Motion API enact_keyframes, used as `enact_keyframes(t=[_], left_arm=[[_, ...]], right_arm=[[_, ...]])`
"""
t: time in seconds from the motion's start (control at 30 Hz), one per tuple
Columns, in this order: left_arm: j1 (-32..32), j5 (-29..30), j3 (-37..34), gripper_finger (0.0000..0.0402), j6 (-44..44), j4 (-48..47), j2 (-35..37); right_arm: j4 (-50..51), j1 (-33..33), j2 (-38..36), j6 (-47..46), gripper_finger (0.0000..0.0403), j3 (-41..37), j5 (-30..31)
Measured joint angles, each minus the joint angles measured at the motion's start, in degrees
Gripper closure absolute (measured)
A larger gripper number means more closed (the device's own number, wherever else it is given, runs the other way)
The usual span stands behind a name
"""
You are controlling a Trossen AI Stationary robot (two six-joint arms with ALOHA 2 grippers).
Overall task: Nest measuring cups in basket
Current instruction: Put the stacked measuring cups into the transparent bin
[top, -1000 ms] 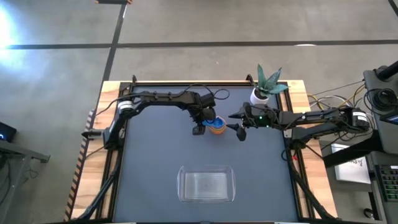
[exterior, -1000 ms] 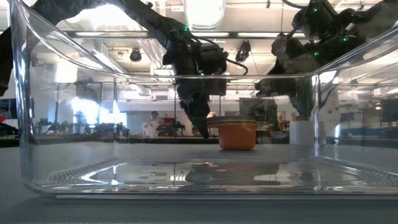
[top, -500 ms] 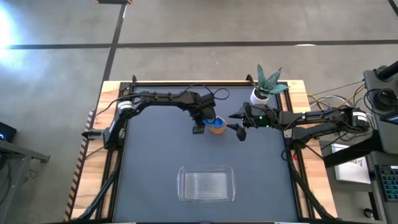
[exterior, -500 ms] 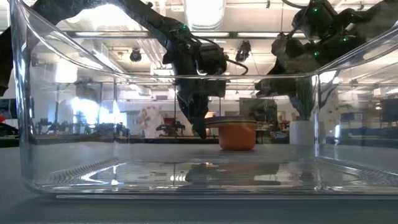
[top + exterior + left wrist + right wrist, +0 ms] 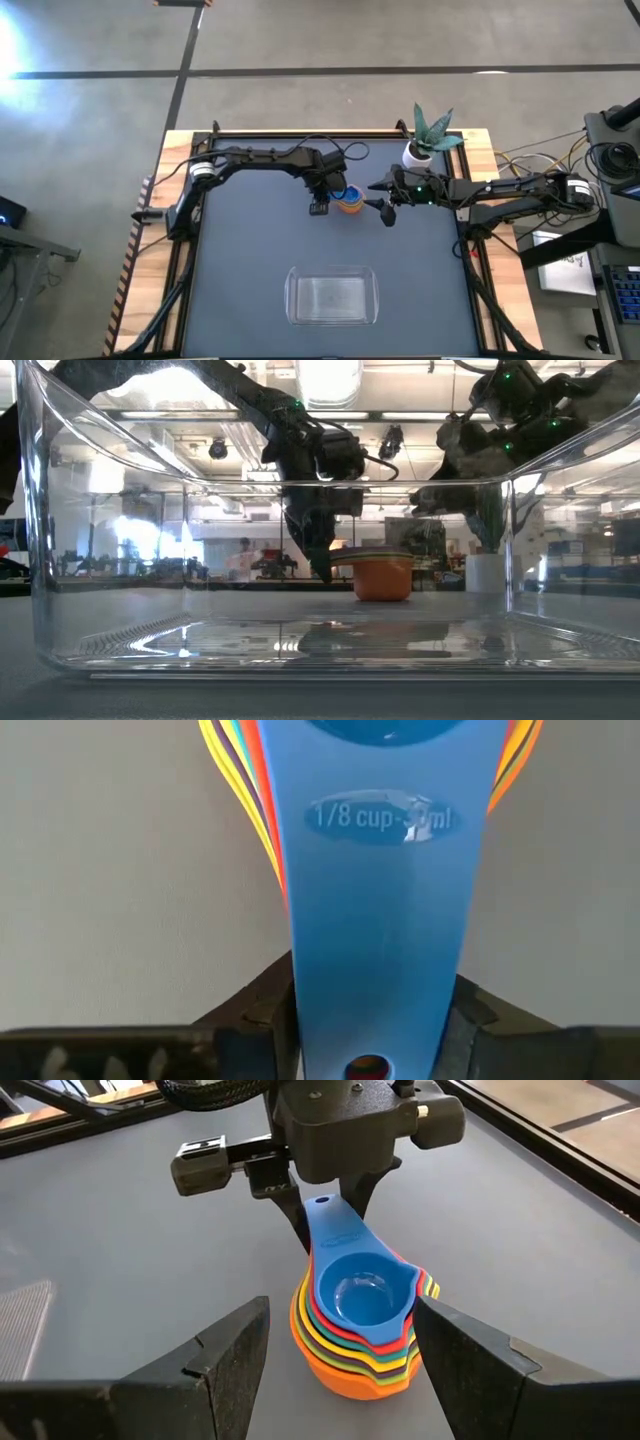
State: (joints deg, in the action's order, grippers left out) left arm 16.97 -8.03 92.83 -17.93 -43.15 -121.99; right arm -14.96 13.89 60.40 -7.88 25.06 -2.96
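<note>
Left claw on nested cup stack
Left claw (image 5: 330, 1210) grips blue cup (image 5: 362, 1292) handle; right claw (image 5: 388, 212) hovers wide beside the measuring cups (image 5: 348, 203); basket (image 5: 331, 296) apart.

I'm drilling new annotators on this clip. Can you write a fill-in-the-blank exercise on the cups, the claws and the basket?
1. The topmost cup in the stack is coloured ____.
2. The bottom, largest cup is coloured ____.
3. The handle between the left claw's fingers reads "1/8 ____".
4. The clear basket holds ____ cups, while the right claw is open beside the stack.

Missing words: blue; orange; cup; no
</note>
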Motion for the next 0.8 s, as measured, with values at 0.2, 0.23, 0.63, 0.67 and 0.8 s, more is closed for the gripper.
enact_keyframes(t=[0.2,0.23,0.63,0.67,0.8], left_arm=[[0.00,0.04,-0.01,0.0281,-0.14,0.16,0.00],[0.00,0.04,-0.01,0.0281,-0.14,0.18,0.00],[0.00,0.07,0.00,0.0283,-0.02,0.29,0.00],[0.00,0.07,0.01,0.0283,-0.02,0.28,0.00],[0.00,0.07,0.01,0.0283,0.11,0.24,0.00]], right_arm=[[-0.06,0.00,0.00,0.02,0.0165,0.00,0.01],[-0.06,0.00,0.00,0.02,0.0165,0.00,0.00],[-0.19,0.00,-0.97,0.00,0.0165,0.00,-0.48],[-0.26,-0.02,-1.33,0.00,0.0165,0.00,-0.65],[-0.03,-0.02,-3.12,0.00,0.0165,0.00,-1.18]])
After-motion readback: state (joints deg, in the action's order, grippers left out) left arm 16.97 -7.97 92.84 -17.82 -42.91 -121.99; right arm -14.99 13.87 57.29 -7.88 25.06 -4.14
